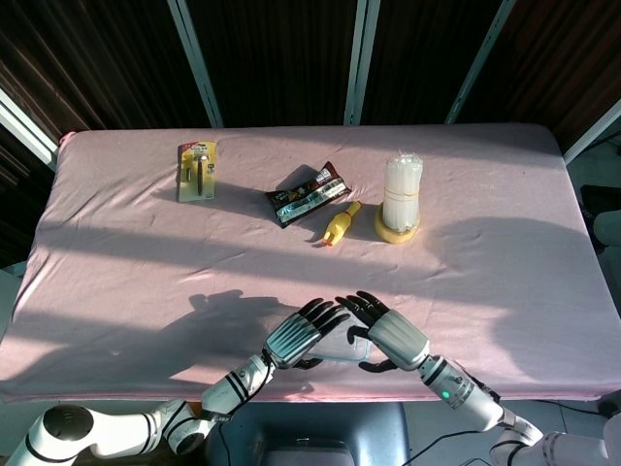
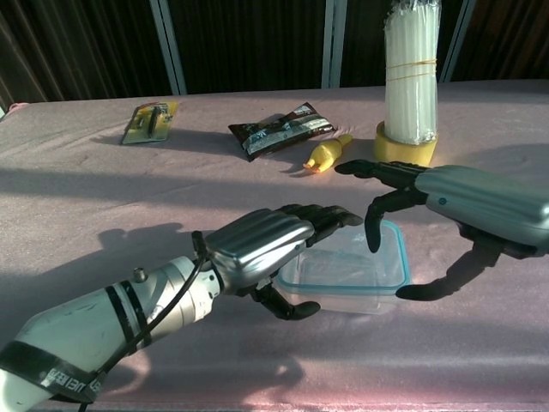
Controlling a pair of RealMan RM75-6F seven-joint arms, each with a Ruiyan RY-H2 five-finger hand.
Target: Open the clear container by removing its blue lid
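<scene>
The clear container point(image 2: 347, 270) with its blue-rimmed lid point(image 2: 401, 257) lies on the pink cloth near the table's front edge. My left hand point(image 2: 257, 249) holds its left end, fingers lying across the lid and the thumb against the near wall. My right hand point(image 2: 455, 206) hovers over the right end with fingers spread. One finger curls down to the lid's far rim and the thumb reaches by the near right corner. In the head view the left hand point(image 1: 299, 336) and right hand point(image 1: 390, 336) cover most of the container point(image 1: 340, 346).
Further back stand a bundle of white straws in a yellow tape roll point(image 2: 410, 81), a yellow toy point(image 2: 326, 155), a dark snack packet point(image 2: 279, 129) and a carded tool pack point(image 2: 150, 121). The table's front edge point(image 1: 320, 393) runs just behind both wrists.
</scene>
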